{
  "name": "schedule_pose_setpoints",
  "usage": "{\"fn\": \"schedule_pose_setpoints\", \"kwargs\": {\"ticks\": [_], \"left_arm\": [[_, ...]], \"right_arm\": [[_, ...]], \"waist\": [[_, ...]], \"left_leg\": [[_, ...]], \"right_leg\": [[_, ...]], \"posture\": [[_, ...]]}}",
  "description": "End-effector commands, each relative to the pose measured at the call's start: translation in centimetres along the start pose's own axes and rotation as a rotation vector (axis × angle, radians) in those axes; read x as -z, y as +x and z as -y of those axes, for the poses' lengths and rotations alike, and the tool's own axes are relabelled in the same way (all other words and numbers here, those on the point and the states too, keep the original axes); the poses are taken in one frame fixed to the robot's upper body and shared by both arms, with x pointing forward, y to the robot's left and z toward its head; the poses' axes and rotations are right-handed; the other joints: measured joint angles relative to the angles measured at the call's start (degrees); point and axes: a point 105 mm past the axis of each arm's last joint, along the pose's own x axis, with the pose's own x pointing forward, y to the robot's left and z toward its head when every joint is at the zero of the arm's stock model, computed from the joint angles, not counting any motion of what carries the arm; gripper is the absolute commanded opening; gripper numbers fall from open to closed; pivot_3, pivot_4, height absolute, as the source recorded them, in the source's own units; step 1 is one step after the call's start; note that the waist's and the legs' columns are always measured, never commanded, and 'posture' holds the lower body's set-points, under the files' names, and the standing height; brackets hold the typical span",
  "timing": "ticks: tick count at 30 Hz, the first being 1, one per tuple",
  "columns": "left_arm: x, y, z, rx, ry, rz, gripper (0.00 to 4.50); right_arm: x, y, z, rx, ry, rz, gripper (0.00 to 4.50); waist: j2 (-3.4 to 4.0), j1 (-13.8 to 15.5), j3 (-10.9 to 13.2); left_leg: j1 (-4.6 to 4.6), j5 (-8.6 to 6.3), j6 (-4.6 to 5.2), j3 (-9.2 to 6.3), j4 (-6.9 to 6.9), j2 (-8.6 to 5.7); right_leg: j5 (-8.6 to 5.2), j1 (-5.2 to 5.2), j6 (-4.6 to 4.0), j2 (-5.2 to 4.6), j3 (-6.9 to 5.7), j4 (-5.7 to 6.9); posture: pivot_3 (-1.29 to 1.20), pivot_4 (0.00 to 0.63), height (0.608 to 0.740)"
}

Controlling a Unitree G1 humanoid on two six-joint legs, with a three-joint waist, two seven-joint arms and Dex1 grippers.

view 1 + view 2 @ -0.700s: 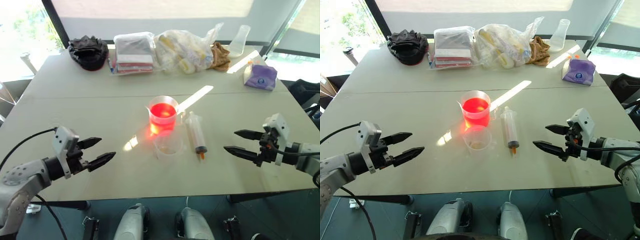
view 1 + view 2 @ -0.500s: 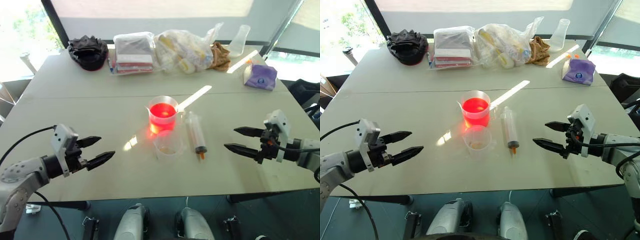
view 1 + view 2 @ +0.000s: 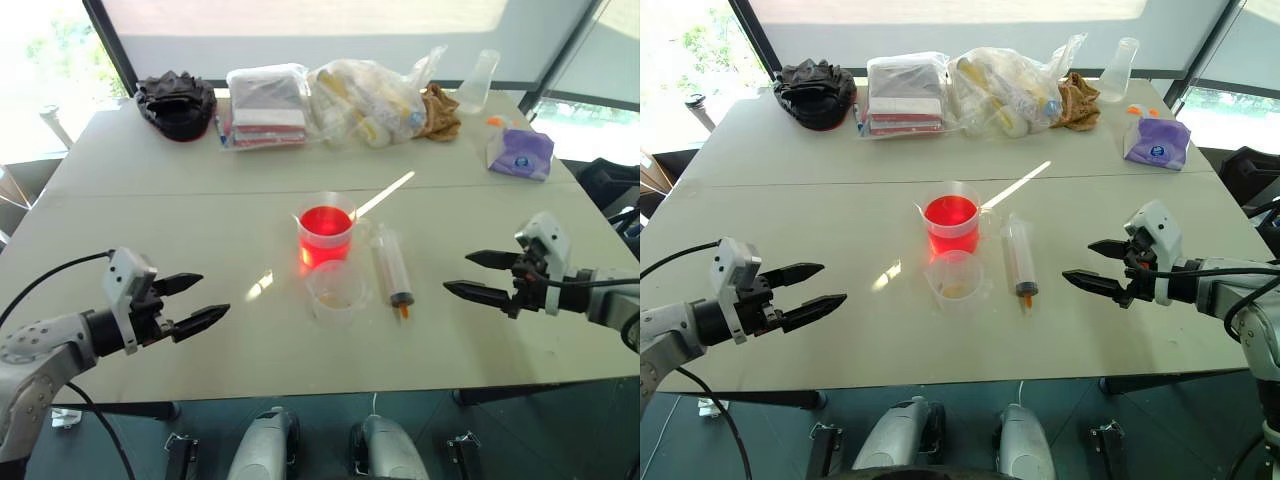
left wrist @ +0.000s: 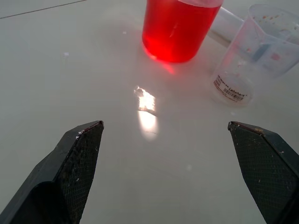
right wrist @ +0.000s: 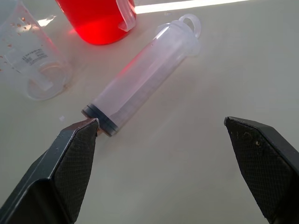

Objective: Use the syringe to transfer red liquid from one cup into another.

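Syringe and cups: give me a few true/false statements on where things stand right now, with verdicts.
1. The syringe lies flat on the table, in neither hand. True.
2. The red liquid is in the shorter cup. False: it is in the taller cup; the shorter cup holds no red liquid.
3. Both hands, left and right, are open and hold nothing. True.
4. The syringe lies on the left of the cups. False: it lies on their right, nearer the right hand.
5. The syringe's orange tip points toward the table's far edge. False: it points toward the near edge.
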Motion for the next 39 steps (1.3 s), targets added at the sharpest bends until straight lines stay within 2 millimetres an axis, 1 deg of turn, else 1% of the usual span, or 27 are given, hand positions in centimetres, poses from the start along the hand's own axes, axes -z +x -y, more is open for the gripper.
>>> {"fn": "schedule_pose_setpoints", "kwargs": {"ticks": [1,5,8,10,11,12,14,16,17,18,20,23,25,27,31,35,38,39], "left_arm": [[-0.8,0.1,0.1,0.004,0.025,0.026,4.48],[-1.3,0.0,-0.1,0.018,0.035,0.032,4.48],[-2.7,-0.1,0.1,0.081,0.060,0.035,4.48],[-4.2,-0.5,0.5,0.168,0.094,0.002,4.48],[-5.3,-0.7,0.7,0.225,0.123,-0.024,4.48],[-6.1,-0.9,0.8,0.262,0.142,-0.042,4.48],[-7.4,-1.1,0.4,0.303,0.192,-0.067,4.48],[-8.0,-1.1,0.1,0.320,0.215,-0.080,4.48],[-8.3,-1.0,-0.1,0.329,0.227,-0.080,4.48],[-8.5,-0.9,-0.2,0.335,0.237,-0.078,4.48],[-8.9,-0.5,-0.4,0.344,0.253,-0.070,4.48],[-9.1,0.1,-0.6,0.338,0.256,-0.039,4.48],[-8.9,0.2,-0.5,0.339,0.249,-0.023,4.48],[-8.5,0.4,-0.1,0.338,0.241,-0.012,4.48],[-7.7,0.3,0.5,0.321,0.226,0.005,4.48],[-7.1,0.1,0.7,0.293,0.218,0.012,4.48],[-6.7,0.1,0.8,0.273,0.218,0.019,4.48],[-6.6,0.1,0.8,0.267,0.217,0.023,4.48]], "right_arm": [[-1.2,-0.2,0.0,0.004,-0.024,0.012,4.50],[-1.8,-0.1,0.0,-0.007,0.045,0.003,4.50],[-2.4,0.3,0.9,0.042,0.056,-0.084,4.50],[-4.1,0.7,1.0,0.049,0.038,-0.137,4.50],[-5.4,1.2,0.6,0.018,0.050,-0.160,4.50],[-6.4,1.5,0.4,-0.004,0.060,-0.179,4.50],[-8.3,2.6,-0.3,-0.052,0.075,-0.222,4.50],[-9.1,3.2,-0.6,-0.069,0.085,-0.258,4.50],[-9.6,3.8,-0.7,-0.087,0.114,-0.270,4.50],[-10.1,4.5,-0.7,-0.096,0.144,-0.286,4.50],[-10.5,5.6,-0.5,-0.096,0.193,-0.317,4.50],[-10.6,7.5,-0.6,-0.105,0.284,-0.383,4.50],[-10.5,8.6,-0.4,-0.096,0.299,-0.418,4.50],[-9.9,9.7,-0.2,-0.078,0.295,-0.464,4.50],[-8.4,11.0,0.3,-0.049,0.237,-0.559,4.50],[-7.1,12.1,-0.2,-0.069,0.194,-0.631,4.50],[-5.6,12.9,-0.2,-0.059,0.181,-0.683,4.50],[-4.8,13.3,-0.1,-0.046,0.176,-0.708,4.50]], "waist": [[0.00,0.0,0.0],[0.00,0.0,0.0],[0.01,-0.2,0.0],[0.07,-0.5,0.1],[0.17,-0.8,0.2],[0.25,-1.1,0.2],[0.41,-1.5,0.3],[0.41,-1.7,0.3],[0.42,-1.8,0.3],[0.40,-1.9,0.3],[0.37,-2.0,0.4],[0.37,-1.8,0.4],[0.36,-1.7,0.4],[0.31,-1.6,0.4],[0.26,-1.5,0.4],[0.25,-1.6,0.4],[0.25,-1.7,0.4],[0.26,-1.7,0.4]], "left_leg": [[0.00,0.00,0.00,0.00,0.00,0.00],[0.00,0.00,0.00,0.00,0.01,0.00],[0.00,0.00,-0.01,0.00,0.02,0.00],[-0.01,0.02,-0.04,0.00,0.04,0.00],[-0.01,0.03,-0.06,0.00,0.07,0.00],[-0.07,0.06,-0.10,-0.01,0.09,0.00],[-0.12,0.08,-0.13,-0.01,0.07,-0.01],[-0.12,0.08,-0.13,0.00,-0.10,-0.02],[-0.12,0.09,-0.14,0.01,-0.15,-0.03],[-0.12,0.21,-0.35,0.03,-0.20,-0.03],[-0.22,0.28,-0.45,0.09,-0.21,-0.03],[-0.63,0.31,-0.45,0.15,-0.06,-0.04],[-1.08,0.32,-0.43,0.16,0.14,-0.04],[-1.23,0.27,-0.34,0.18,0.47,-0.04],[-1.32,0.21,-0.23,0.19,0.83,-0.05],[-1.32,0.23,-0.21,0.20,0.90,-0.05],[-1.27,0.31,-0.27,0.18,0.89,-0.04],[-1.24,0.32,-0.29,0.17,0.88,-0.03]], "right_leg": [[0.00,0.00,0.00,0.00,0.00,0.00],[0.00,0.00,0.00,0.00,0.00,0.01],[0.00,-0.01,0.00,0.00,0.00,0.04],[0.00,-0.06,-0.01,0.00,0.00,0.08],[0.00,-0.09,-0.03,0.00,0.00,0.13],[0.02,-0.19,-0.09,0.00,0.01,0.17],[0.02,-0.27,-0.15,0.00,0.02,0.16],[0.04,-0.30,-0.12,0.00,0.03,0.06],[0.04,-0.31,-0.12,0.00,0.03,0.05],[0.04,-0.33,-0.11,0.00,0.02,0.05],[0.05,-0.44,-0.09,0.01,0.01,0.07],[0.07,-0.76,-0.06,0.02,-0.01,0.16],[0.08,-1.16,-0.04,0.04,-0.01,0.32],[0.11,-1.34,0.02,0.04,-0.01,0.90],[0.12,-1.35,0.05,0.04,0.01,0.95],[0.13,-1.37,0.07,0.03,0.06,0.97],[0.13,-1.39,0.07,0.03,0.06,1.10],[0.13,-1.38,0.07,0.03,0.06,1.14]], "posture": [[0.00,0.150,0.740],[0.00,0.150,0.740],[0.00,0.150,0.740],[0.00,0.150,0.740],[0.00,0.150,0.740],[0.00,0.150,0.740],[0.00,0.150,0.740],[0.00,0.150,0.740],[0.00,0.150,0.740],[0.00,0.150,0.740],[0.00,0.150,0.740],[0.00,0.150,0.740],[0.00,0.150,0.740],[0.00,0.150,0.740],[0.00,0.150,0.740],[0.00,0.150,0.740],[0.00,0.150,0.740],[0.00,0.150,0.740]]}}
